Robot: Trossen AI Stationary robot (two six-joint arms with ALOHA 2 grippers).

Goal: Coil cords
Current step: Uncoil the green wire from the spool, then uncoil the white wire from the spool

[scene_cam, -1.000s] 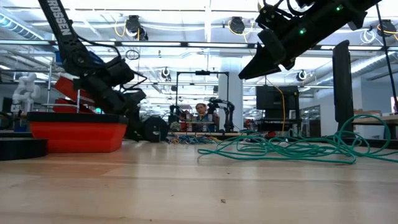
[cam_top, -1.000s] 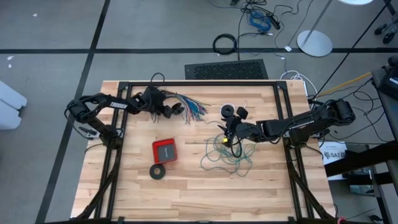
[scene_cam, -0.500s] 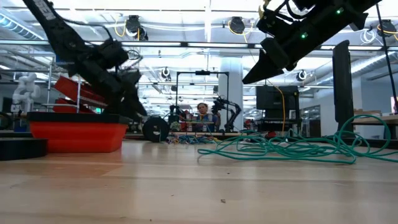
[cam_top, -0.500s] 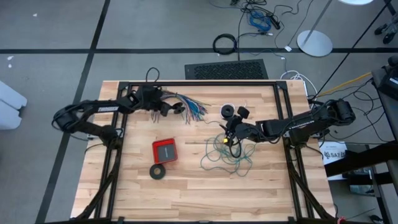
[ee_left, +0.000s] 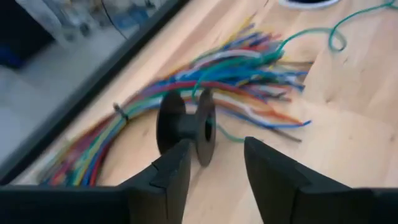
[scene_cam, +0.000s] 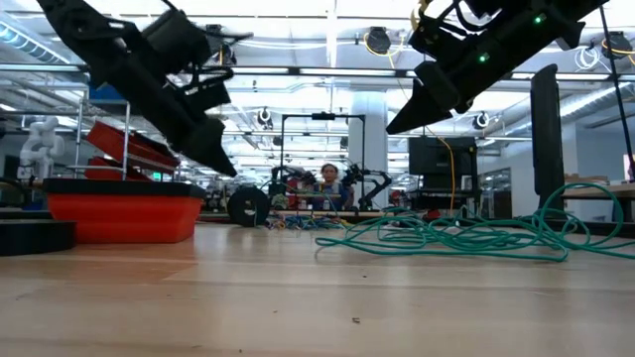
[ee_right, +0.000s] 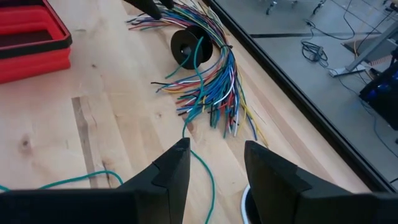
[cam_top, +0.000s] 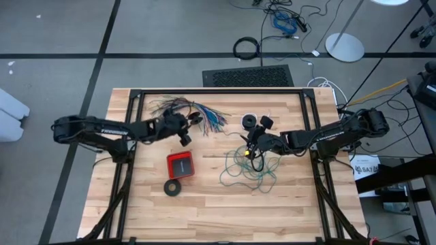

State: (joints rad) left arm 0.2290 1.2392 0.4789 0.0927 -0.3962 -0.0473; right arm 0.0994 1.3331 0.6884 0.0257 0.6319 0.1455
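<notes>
Left gripper [cam_top: 184,135] moved nearer red box [cam_top: 180,165] — fingers spread, empty; right gripper [cam_top: 251,149] unchanged, apparently parted over teal wire [cam_top: 246,171]

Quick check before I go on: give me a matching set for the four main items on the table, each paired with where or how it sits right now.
Things:
1. long thin teal-green wire
2. red square plastic case
3. black tape-like ring
4. black plastic spool

Places or states:
A. lying flat, just beside the case
B. loose tangle below the right end effector
C. resting on its flanges at the fanned many-coloured wires
D. between the ring and the left end effector

Pairs: 1-B, 2-D, 3-A, 4-C
</notes>
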